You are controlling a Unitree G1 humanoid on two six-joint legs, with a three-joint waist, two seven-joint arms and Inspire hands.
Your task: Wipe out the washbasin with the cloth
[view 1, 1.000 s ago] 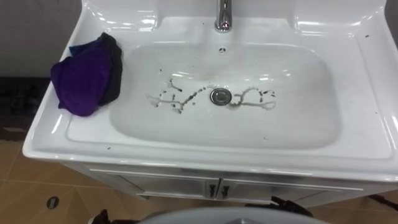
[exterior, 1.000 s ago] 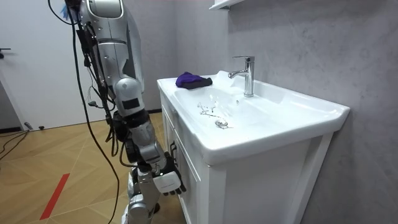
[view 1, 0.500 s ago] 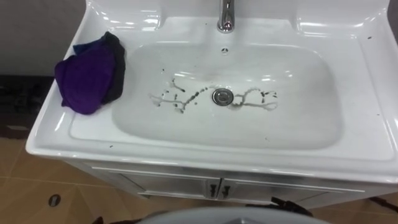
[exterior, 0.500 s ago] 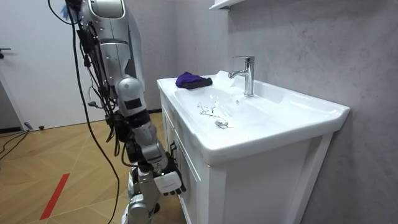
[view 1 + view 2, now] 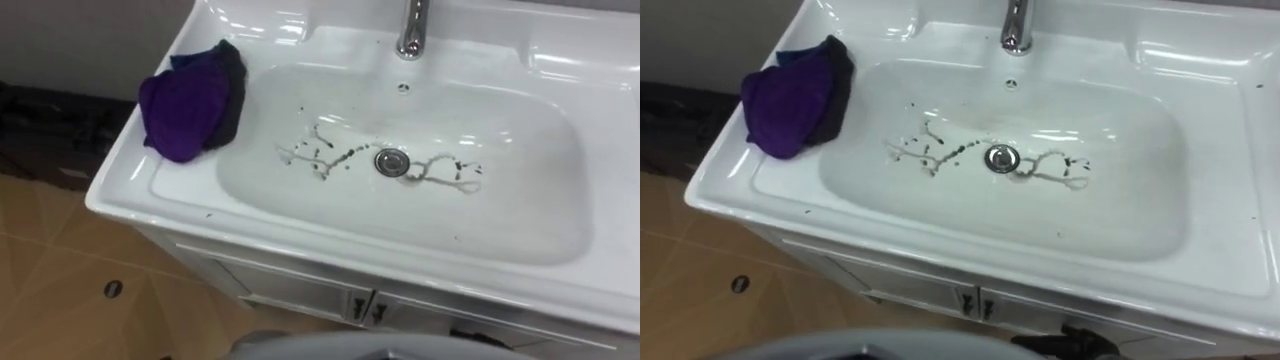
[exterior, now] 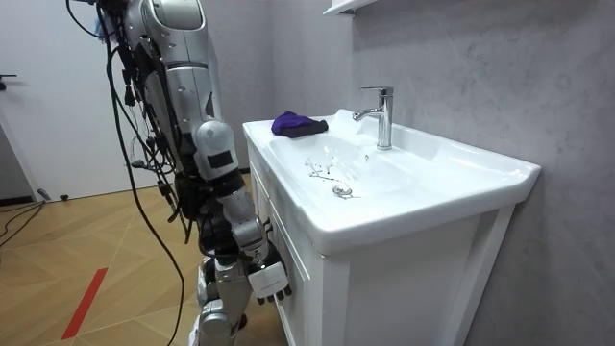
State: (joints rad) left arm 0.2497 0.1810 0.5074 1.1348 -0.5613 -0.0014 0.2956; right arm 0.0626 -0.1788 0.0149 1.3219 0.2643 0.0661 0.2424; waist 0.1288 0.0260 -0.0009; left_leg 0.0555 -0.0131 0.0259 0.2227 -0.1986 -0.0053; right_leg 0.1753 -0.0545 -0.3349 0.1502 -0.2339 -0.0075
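Observation:
A white basin (image 5: 150, 200) on a cabinet lies below me. Dark smears and speckles (image 5: 325, 158) run across its bowl on both sides of the drain (image 5: 391, 161). A crumpled purple cloth (image 5: 188, 100) with a dark fold lies on the rim at the bowl's left back corner, and in the room view that cloth (image 6: 296, 123) rests on the far end of the basin. In the room view I stand at the front of the cabinet, and my right hand (image 6: 267, 282) hangs low beside the cabinet front, away from the cloth.
A chrome tap (image 5: 411, 30) stands at the back middle of the basin. White cabinet doors with small handles (image 5: 362, 308) are under the front rim. Wooden floor (image 5: 60, 280) extends to my left. A grey wall (image 6: 480, 67) runs behind the basin.
The eye view has shifted, so the basin now sits further right and slanted. In the room view my torso and lowered right arm have moved slightly toward the cabinet. Cloth unmoved.

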